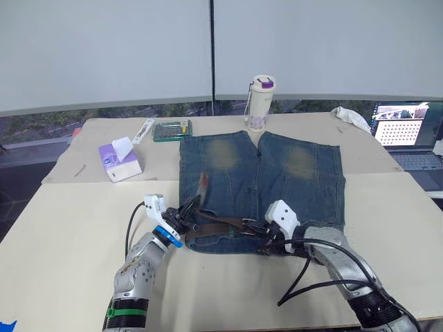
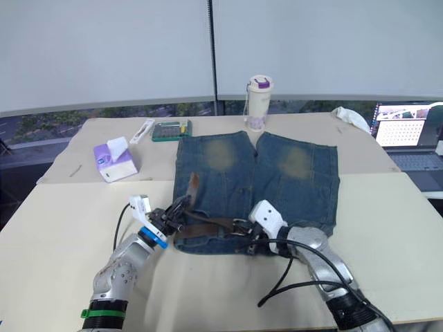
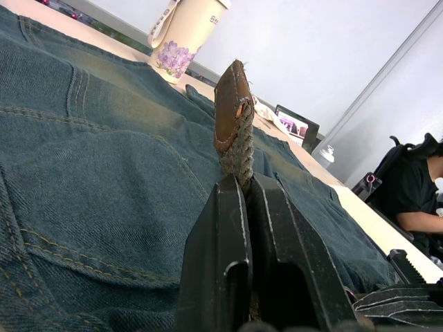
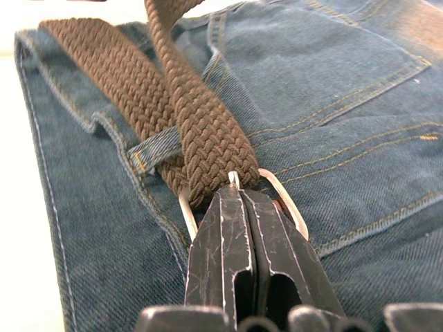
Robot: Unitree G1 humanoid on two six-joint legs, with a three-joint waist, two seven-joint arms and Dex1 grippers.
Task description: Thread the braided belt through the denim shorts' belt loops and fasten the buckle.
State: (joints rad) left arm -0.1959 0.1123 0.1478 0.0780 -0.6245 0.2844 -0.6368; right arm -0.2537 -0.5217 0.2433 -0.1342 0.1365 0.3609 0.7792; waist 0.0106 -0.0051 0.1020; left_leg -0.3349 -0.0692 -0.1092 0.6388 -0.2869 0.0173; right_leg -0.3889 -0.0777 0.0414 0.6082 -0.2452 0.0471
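Observation:
The denim shorts [image 1: 277,180] lie flat on the table with the waistband toward me. The braided belt [image 1: 218,223] runs along the waistband between my two grippers. My left gripper [image 1: 185,213] is shut on the belt's free end, whose brown leather tip [image 3: 232,111] sticks up above the fingers [image 3: 221,228]. My right gripper [image 1: 266,238] is shut at the metal buckle [image 4: 287,207], where the brown braid [image 4: 201,124] doubles back. A belt loop [image 4: 149,149] holds the strap just beyond the buckle.
A white cup [image 1: 261,93] with purple flowers stands behind the shorts. A purple tissue box [image 1: 119,160] and a green case [image 1: 172,130] lie at the back left. A laptop [image 1: 405,131] sits off the table's right; a seated person [image 3: 422,200] is there.

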